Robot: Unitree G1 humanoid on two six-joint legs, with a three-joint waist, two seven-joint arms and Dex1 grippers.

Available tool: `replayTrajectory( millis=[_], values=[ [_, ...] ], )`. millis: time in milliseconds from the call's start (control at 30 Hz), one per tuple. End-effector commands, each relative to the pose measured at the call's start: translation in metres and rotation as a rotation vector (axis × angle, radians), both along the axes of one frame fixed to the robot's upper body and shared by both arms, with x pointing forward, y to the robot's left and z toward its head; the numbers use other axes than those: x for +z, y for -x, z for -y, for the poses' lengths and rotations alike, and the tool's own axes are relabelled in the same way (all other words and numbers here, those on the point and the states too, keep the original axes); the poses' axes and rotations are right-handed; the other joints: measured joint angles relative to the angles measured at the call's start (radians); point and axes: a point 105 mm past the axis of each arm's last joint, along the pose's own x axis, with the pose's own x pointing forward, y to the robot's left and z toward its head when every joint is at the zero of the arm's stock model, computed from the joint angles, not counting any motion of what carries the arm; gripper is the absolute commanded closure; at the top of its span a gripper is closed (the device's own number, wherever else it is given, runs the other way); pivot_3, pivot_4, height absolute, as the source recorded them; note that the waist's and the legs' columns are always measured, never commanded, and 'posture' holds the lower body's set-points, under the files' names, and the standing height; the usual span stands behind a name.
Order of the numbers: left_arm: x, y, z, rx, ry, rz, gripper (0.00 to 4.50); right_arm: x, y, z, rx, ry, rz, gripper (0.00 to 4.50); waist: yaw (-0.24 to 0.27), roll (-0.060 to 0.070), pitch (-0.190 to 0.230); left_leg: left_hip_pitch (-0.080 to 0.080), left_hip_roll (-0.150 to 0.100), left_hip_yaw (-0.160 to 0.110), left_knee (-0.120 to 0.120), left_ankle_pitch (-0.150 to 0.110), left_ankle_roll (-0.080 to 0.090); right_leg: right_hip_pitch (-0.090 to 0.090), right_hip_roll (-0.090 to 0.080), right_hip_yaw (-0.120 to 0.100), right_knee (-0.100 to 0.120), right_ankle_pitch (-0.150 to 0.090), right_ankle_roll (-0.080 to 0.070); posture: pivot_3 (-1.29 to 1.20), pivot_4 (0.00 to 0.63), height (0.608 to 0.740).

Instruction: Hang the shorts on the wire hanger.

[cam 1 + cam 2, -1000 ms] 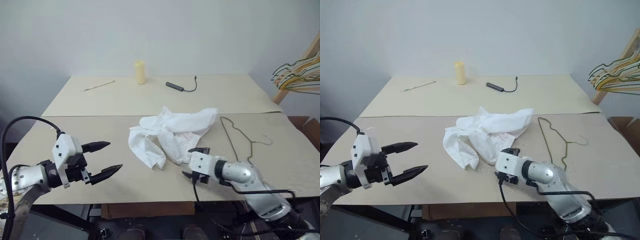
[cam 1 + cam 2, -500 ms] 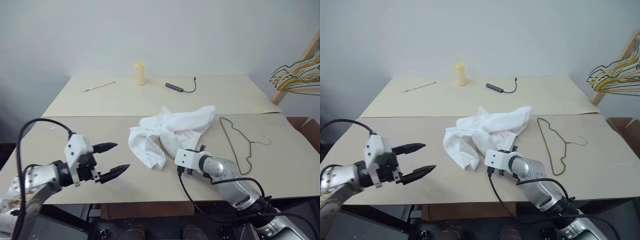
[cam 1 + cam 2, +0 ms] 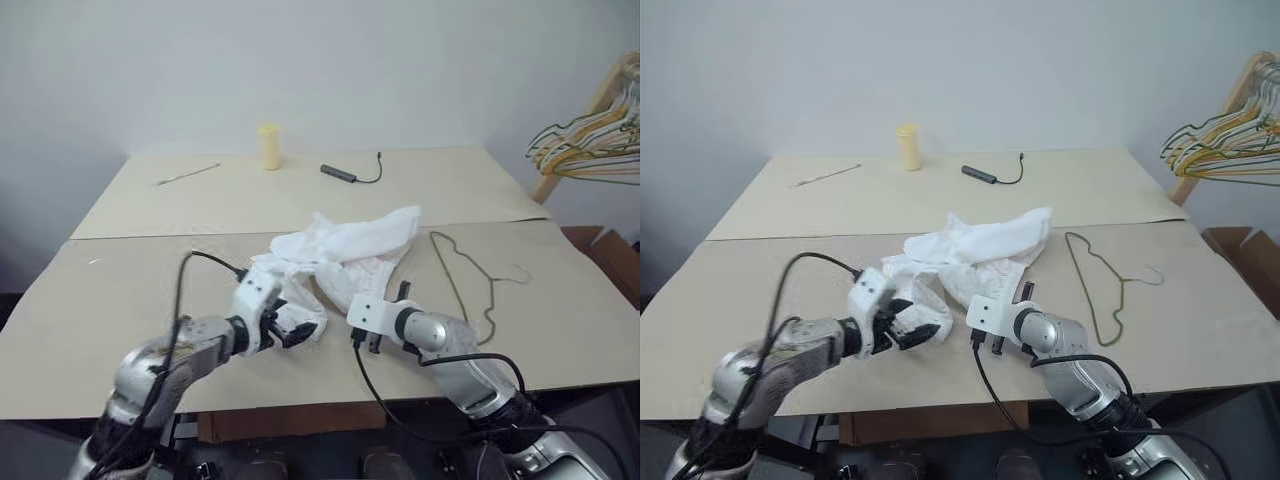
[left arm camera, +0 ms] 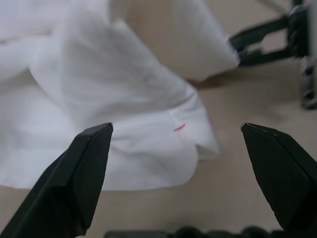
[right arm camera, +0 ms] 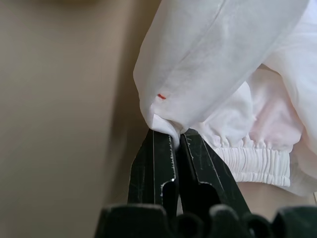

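Left gripper (image 4: 176, 148) reached shorts (image 3: 345, 250); right gripper (image 5: 177, 144) pinched hem.

Thin white cloth, matt and creased, makes up the shorts (image 3: 340, 255), their waistband (image 5: 257, 161) a band of gathered, ribbed elastic. The wire hanger (image 3: 468, 280) is coated dull olive green, its hook bare grey metal. The desk (image 3: 120, 300) is a matt, smooth beige board. The right gripper (image 5: 177, 144) has black plastic fingers, finely scratched; the left gripper (image 4: 178, 163) has matt black fingers too.
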Motion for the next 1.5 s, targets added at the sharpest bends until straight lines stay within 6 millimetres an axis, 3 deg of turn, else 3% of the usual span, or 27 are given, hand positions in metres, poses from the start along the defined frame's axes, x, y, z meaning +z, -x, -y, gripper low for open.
replayTrajectory(
  millis=[33, 267, 467, 700, 733, 933, 1067, 1233, 1300, 1333, 1500],
  values=[
    [-0.008, -0.005, 0.014, -0.033, -0.070, -0.002, 0.00, 0.020, -0.001, -0.008, 0.037, -0.041, 0.064, 4.48, -0.007, 0.000, 0.000, 0.000, 0.000, 0.000, 0.000, 0.000, 0.000, 0.000, 0.000, 0.000, 0.000, 0.000, 0.000, -0.09, 0.011, 0.740],
    [-0.031, -0.017, 0.025, -0.073, -0.249, 0.022, 0.00, 0.022, 0.003, -0.013, 0.052, -0.070, 0.069, 4.48, -0.020, -0.001, -0.001, 0.000, 0.001, 0.000, 0.000, -0.002, -0.002, -0.001, 0.001, 0.000, 0.000, 0.002, -0.003, -0.11, 0.001, 0.740],
    [-0.032, -0.021, 0.016, -0.078, -0.303, 0.050, 1.92, 0.022, 0.006, -0.012, 0.047, -0.080, 0.071, 4.50, -0.024, -0.001, -0.002, 0.000, 0.001, 0.000, 0.001, -0.002, -0.002, 0.000, 0.001, 0.000, 0.000, -0.001, 0.002, -0.12, 0.000, 0.740],
    [-0.029, -0.023, -0.017, -0.059, -0.348, 0.065, 4.31, 0.023, 0.007, -0.009, 0.045, -0.086, 0.074, 4.50, -0.049, -0.001, -0.002, 0.000, 0.003, 0.000, 0.001, -0.002, -0.002, 0.000, 0.003, 0.001, 0.000, -0.002, 0.003, -0.12, 0.002, 0.740],
    [-0.029, -0.023, -0.021, -0.060, -0.354, 0.069, 4.46, 0.023, 0.007, -0.008, 0.046, -0.086, 0.074, 4.50, -0.052, -0.001, -0.002, 0.000, 0.003, 0.000, 0.001, -0.002, -0.003, 0.000, 0.003, 0.001, 0.000, -0.002, 0.003, -0.12, 0.003, 0.740],
    [-0.009, -0.009, -0.065, -0.240, -0.393, 0.181, 4.46, 0.039, 0.011, 0.016, 0.140, -0.077, 0.100, 4.50, -0.054, 0.000, -0.001, 0.000, 0.004, 0.000, 0.001, -0.003, -0.003, -0.002, 0.003, 0.002, 0.000, -0.002, 0.003, -0.12, 0.012, 0.740],
    [0.013, 0.011, -0.094, -0.321, -0.376, 0.208, 4.46, 0.060, 0.029, 0.040, 0.327, -0.062, 0.085, 4.50, -0.047, 0.001, 0.000, -0.001, 0.004, 0.000, 0.001, -0.005, -0.001, -0.002, 0.003, 0.002, -0.001, -0.002, 0.002, -0.12, 0.011, 0.740],
    [0.033, 0.057, -0.111, -0.568, -0.343, 0.198, 4.46, 0.087, 0.048, 0.067, 0.463, -0.052, -0.022, 4.50, -0.048, 0.002, 0.000, -0.004, 0.008, 0.002, 0.001, -0.009, 0.001, -0.004, 0.002, 0.002, -0.004, -0.001, -0.003, -0.12, 0.007, 0.740],
    [0.041, 0.063, -0.113, -0.614, -0.306, 0.206, 4.46, 0.102, 0.044, 0.072, 0.481, -0.079, -0.031, 4.50, -0.049, 0.002, 0.000, -0.004, 0.009, 0.004, 0.001, -0.011, 0.002, -0.004, 0.002, 0.002, -0.005, -0.001, -0.005, -0.12, 0.005, 0.740],
    [0.045, 0.062, -0.112, -0.609, -0.287, 0.218, 4.46, 0.108, 0.040, 0.073, 0.479, -0.095, -0.024, 4.50, -0.049, 0.002, 0.001, -0.004, 0.010, 0.006, 0.001, -0.011, 0.002, -0.003, 0.002, 0.002, -0.005, -0.001, -0.005, -0.12, 0.002, 0.740],
    [0.076, 0.005, -0.095, -0.443, -0.205, 0.399, 4.46, 0.143, -0.017, 0.066, 0.433, -0.180, 0.073, 4.50, -0.047, 0.005, 0.004, 0.004, 0.014, 0.011, 0.005, -0.011, 0.002, 0.006, 0.006, 0.001, -0.004, -0.004, 0.001, -0.12, 0.000, 0.740]
  ],
)
